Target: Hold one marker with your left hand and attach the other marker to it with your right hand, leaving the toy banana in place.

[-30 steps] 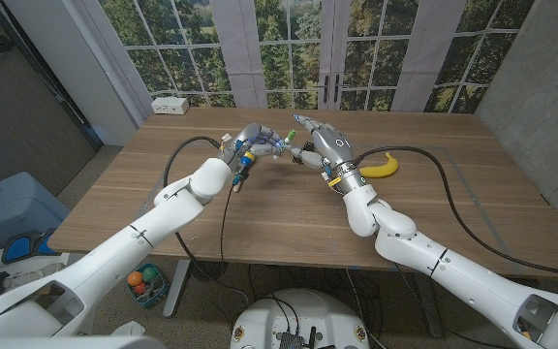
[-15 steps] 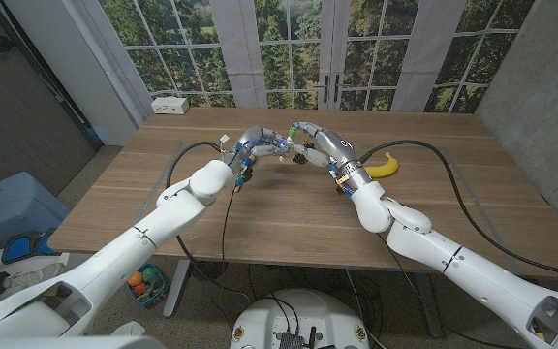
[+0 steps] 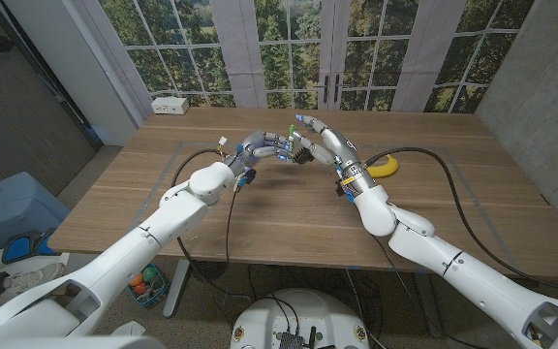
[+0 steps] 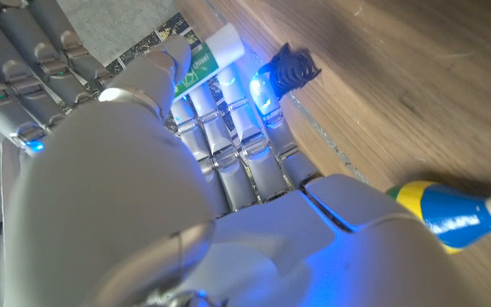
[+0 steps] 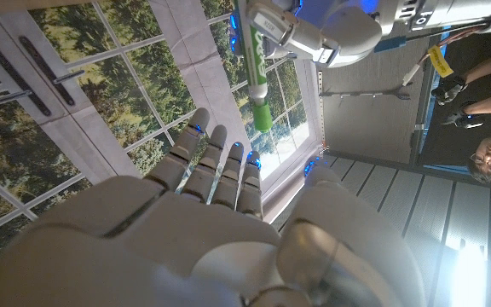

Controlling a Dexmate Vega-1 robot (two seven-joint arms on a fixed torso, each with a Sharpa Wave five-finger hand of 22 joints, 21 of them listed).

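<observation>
A: Head view — the right hand (image 3: 320,142) has risen a little since a second ago; toy banana (image 3: 380,167) unmoved.

B: Left wrist view — fingers (image 4: 228,145) wrap a green-labelled marker (image 4: 203,58).

A: Right wrist view — that marker's green end (image 5: 257,68) hangs beyond spread fingertips (image 5: 218,141); the right hand holds no marker of its own.

You've got both hands meeting mid-table: left hand (image 3: 263,147) left, right hand (image 3: 320,142) right, toy banana (image 3: 384,167) just right of them.
</observation>
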